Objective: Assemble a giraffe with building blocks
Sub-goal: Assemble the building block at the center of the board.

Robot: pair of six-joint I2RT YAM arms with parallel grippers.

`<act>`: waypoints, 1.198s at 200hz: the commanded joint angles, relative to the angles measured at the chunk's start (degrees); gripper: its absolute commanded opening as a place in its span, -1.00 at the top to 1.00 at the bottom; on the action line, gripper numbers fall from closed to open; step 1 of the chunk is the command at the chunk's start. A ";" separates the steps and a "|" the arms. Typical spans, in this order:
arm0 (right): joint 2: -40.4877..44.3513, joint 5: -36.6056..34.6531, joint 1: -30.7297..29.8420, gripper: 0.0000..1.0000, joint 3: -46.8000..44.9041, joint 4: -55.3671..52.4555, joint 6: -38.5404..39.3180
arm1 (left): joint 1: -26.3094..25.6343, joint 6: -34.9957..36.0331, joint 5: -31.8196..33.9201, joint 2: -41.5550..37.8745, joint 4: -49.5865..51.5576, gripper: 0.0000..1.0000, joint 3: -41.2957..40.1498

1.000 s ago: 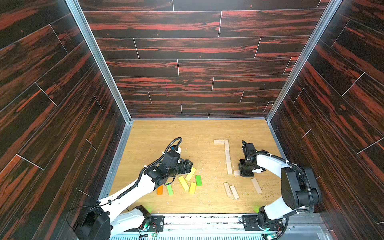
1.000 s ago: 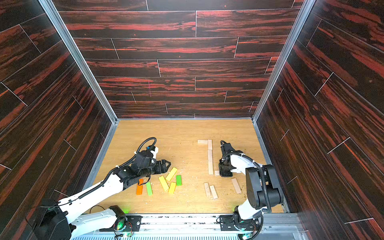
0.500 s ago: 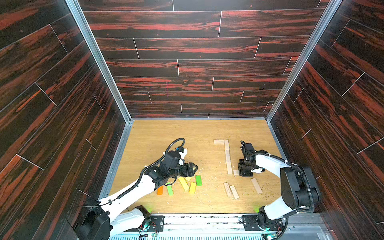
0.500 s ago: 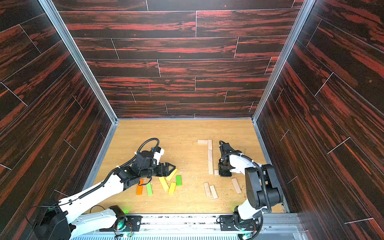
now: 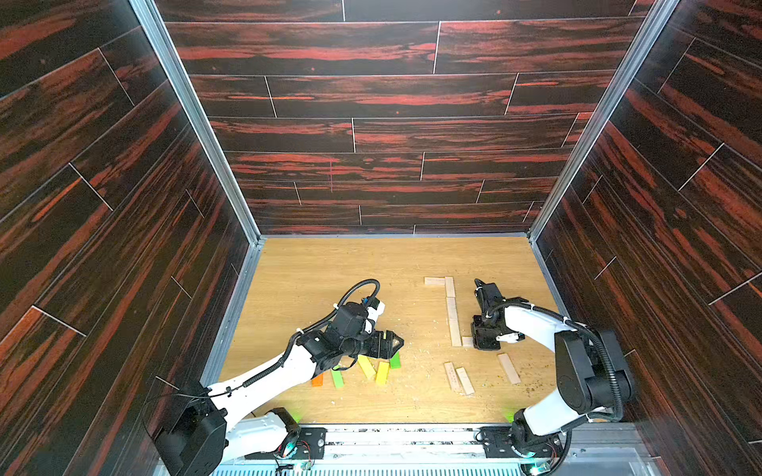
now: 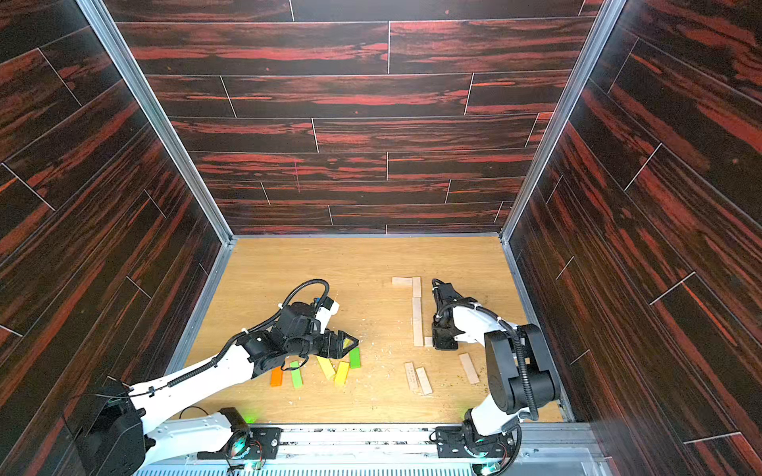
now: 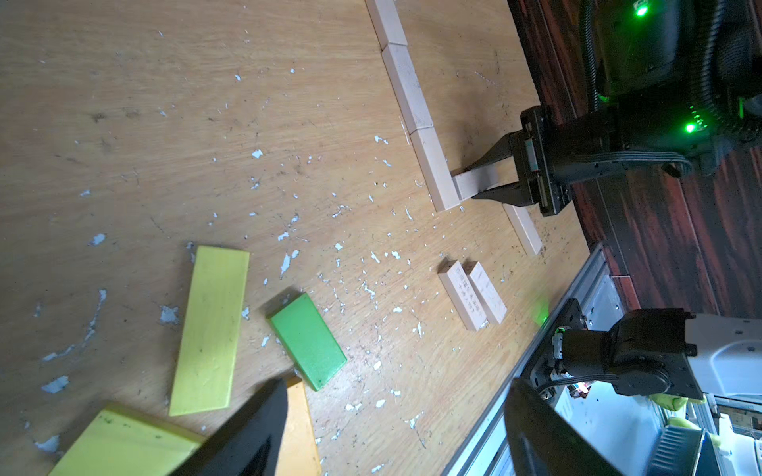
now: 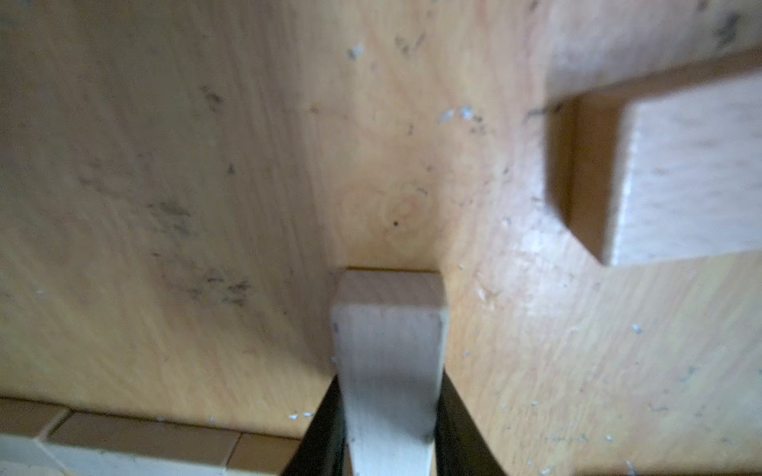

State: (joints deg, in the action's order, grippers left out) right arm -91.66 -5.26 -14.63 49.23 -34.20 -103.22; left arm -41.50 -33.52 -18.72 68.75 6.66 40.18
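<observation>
Assembly barely begun: right gripper (image 7: pixel 471 183) pinches a plain plank (image 8: pixel 389 350) against the end of the laid row (image 5: pixel 452 317) beside it; left gripper (image 5: pixel 391 343), spread and empty, hovers above coloured planks (image 5: pixel 381 373); body and legs apparently not yet built.

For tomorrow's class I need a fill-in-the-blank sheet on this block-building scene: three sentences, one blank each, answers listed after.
1. The right gripper is shut on a pale block, while the left gripper stands ____.
2. That held block meets the near end of a straight row of ____ pale blocks.
3. The orange block and the light green block beside it lie on the robot's ____ side.
Missing words: open; three; left.
</observation>
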 commanded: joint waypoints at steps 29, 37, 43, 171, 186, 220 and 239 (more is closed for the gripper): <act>-2.94 0.93 -1.97 0.41 -0.90 0.65 -2.34 | -0.27 1.41 0.13 -0.26 -0.30 -0.71 1.30; -2.90 0.80 -2.07 0.41 -0.89 0.62 -2.47 | -0.31 1.54 0.41 -0.50 0.14 -0.71 1.30; -2.98 0.88 -2.15 0.40 -0.89 0.62 -2.58 | -0.30 1.61 0.52 -0.70 0.36 -0.71 1.22; 1.16 -0.54 -2.24 -0.36 -0.39 -2.37 -1.24 | -0.33 2.14 1.13 -0.91 1.72 -0.71 1.83; 2.72 -0.71 -2.29 -0.41 0.06 -3.44 -0.94 | -0.35 2.10 1.32 -0.92 1.79 -0.71 1.74; 7.81 -2.02 -1.58 -0.66 1.26 -7.74 -0.28 | -0.34 2.18 1.23 -0.84 1.35 -0.71 1.58; 11.48 -1.48 0.63 -0.72 0.09 -9.66 0.76 | -0.38 2.19 0.85 -0.39 0.78 -0.71 1.61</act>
State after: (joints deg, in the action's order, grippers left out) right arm -85.67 -6.04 -15.92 49.54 -38.20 -103.13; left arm -41.60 -32.34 -17.91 68.84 7.92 40.40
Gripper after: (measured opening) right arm 0.847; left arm 0.856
